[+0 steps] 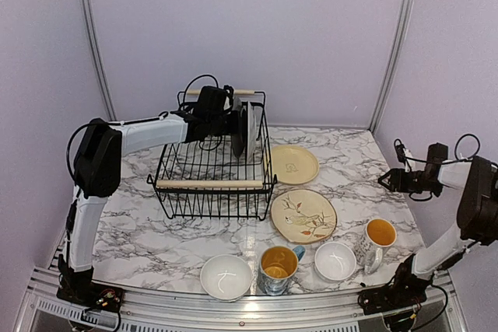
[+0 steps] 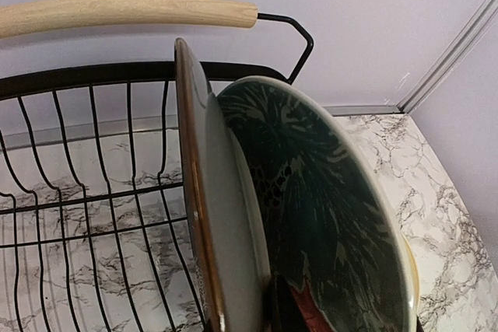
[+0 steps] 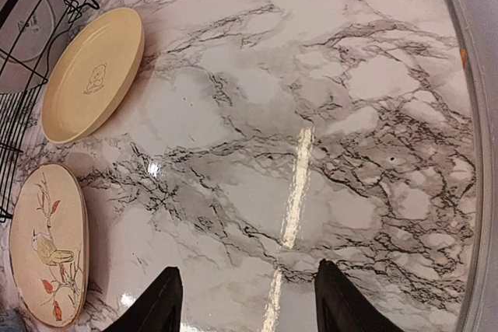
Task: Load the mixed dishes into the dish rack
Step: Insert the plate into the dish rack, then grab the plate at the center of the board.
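Marble tabletop [image 1: 132, 227] bore the yellow plate [image 1: 292, 163] just right of the rack [image 1: 210, 183], toward the wide right jaws; narrow left jaws hung over the rack.

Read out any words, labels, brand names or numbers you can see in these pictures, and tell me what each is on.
No readable words or numbers anywhere.
pale yellow plate: small stamped mark at its centre, too faint to read.
grey plate in the dish rack: tiny dark mark, too blurred to read.
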Available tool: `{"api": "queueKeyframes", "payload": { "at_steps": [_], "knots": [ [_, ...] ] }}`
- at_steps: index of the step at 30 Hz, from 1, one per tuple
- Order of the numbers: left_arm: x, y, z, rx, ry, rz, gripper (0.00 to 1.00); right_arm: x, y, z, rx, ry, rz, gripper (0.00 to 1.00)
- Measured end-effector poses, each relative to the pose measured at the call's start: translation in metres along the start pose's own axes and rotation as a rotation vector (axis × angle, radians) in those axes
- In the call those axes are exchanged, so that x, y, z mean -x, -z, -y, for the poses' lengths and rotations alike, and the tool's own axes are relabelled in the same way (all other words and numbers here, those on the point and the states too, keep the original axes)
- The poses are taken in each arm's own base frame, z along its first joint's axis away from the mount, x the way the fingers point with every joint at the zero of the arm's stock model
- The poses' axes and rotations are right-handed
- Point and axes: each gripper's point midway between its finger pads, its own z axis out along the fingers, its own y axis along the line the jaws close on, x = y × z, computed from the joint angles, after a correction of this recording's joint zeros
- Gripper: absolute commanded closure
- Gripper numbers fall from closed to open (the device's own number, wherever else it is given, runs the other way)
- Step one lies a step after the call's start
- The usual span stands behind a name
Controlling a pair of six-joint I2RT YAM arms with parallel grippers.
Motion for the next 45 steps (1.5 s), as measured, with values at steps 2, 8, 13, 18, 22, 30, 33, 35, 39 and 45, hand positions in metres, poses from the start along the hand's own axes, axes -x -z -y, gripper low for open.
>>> {"api": "queueKeyframes", "payload": {
  "at_steps": [2,8,13,18,22,30,33,35,39,45],
  "knots": [
    [0.002,-0.004,0.001,-0.001,-0.008,0.003,0.99,0.0,0.0,0.0,0.0,-0.001,-0.001,0.44],
    [0.004,-0.009,0.002,0.001,-0.025,0.005,0.77,-0.001,0.0,0.0,0.002,-0.003,-0.003,0.44],
    [0.026,-0.006,0.011,-0.032,-0.04,0.082,0.67,-0.001,0.0,-0.001,0.006,-0.003,-0.003,0.44],
    [0.042,0.005,0.019,-0.067,-0.035,0.138,0.6,-0.001,0.0,-0.001,0.009,-0.005,-0.003,0.44],
    [0.051,0.012,0.025,-0.091,-0.03,0.163,0.57,-0.002,-0.001,-0.001,0.01,-0.009,-0.007,0.44],
    [0.067,0.027,0.03,-0.099,-0.024,0.202,0.48,-0.002,-0.001,-0.002,0.017,-0.012,-0.007,0.44],
    [0.073,0.036,0.027,-0.08,-0.027,0.219,0.45,-0.002,-0.001,-0.003,0.019,-0.014,-0.007,0.44],
    [0.079,0.047,0.025,-0.064,-0.032,0.233,0.43,-0.002,-0.001,-0.003,0.023,-0.015,-0.006,0.44],
    [0.101,0.076,0.027,-0.04,-0.056,0.285,0.42,-0.002,-0.001,-0.004,0.028,-0.015,-0.004,0.44],
    [0.145,0.146,0.05,-0.036,-0.117,0.404,0.42,0.006,0.002,-0.004,0.023,-0.001,0.011,0.44]
  ]
}}
